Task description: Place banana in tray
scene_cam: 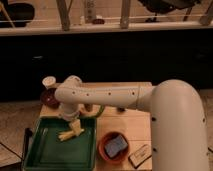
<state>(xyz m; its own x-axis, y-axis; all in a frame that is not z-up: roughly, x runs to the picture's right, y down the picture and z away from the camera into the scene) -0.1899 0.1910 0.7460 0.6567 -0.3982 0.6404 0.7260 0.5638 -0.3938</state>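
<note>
The dark green tray sits at the front left of the wooden table. My white arm reaches from the right across the table, and my gripper points down over the tray's back right part. The pale yellow banana is at the gripper's tips, low over or on the tray floor. I cannot tell whether it is still held.
A terracotta bowl with a blue sponge stands right of the tray. A small box lies at the front right. A dark bowl and a white cup stand at the back left. A green object lies behind the tray.
</note>
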